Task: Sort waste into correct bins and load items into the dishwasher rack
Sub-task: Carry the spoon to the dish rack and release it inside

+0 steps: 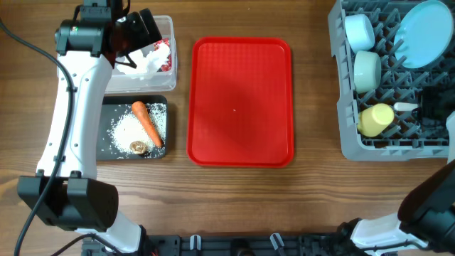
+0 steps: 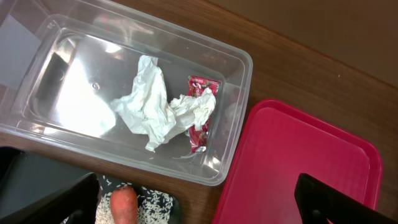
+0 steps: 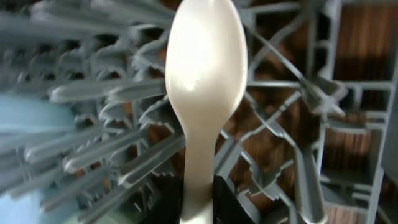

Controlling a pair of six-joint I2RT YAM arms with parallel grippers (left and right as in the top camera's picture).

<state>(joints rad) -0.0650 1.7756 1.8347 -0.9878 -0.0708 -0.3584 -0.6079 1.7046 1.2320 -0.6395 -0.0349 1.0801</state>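
Right, overhead first. The red tray (image 1: 240,99) sat bare mid-table and is the reference for everything. On its left-arm side, the clear tub (image 1: 168,23) at the far corner held the tissue (image 1: 146,62) and the red wrapper (image 1: 165,55). The black tray (image 1: 106,139) just nearer than the tub held the carrot (image 1: 148,122), the rice grains (image 1: 126,129) and the brown lump (image 1: 138,147). Waste looked sorted.

On the red tray's right-arm side, well apart from it, the rack (image 1: 341,131) carried the plate (image 1: 425,32), the pale blue bowl (image 1: 359,30), the mint bowl (image 1: 367,70) and the yellow cup (image 1: 375,119). The spoon (image 1: 405,107) showed just beyond the cup, at the right gripper (image 1: 426,107), inside the rack's footprint. The left arm reached out straight over the black tray, with the left gripper (image 1: 138,32) above the tub. Only the right arm's gripper showed, over the rack, and its base end, near the table edge.

Left wrist: the camera looked down into the tub with a corner of the red tray beside it. The fingers were spread wide, with nothing between them.

Right wrist: the jaws were pinched on the spoon's handle. The spoon's bowl pointed away from the wrist at the rack's pegs, and the lattice was close and blurred.

My read is that the spoon drop was the step in hand and probably the last item. To do it well:
- aim the spoon's bowl into a gap between pegs, not onto a peg tip
- keep off the yellow cup
- go low enough that the pegs take the spoon, then release
- back out along the handle line so the fingers don't drag it
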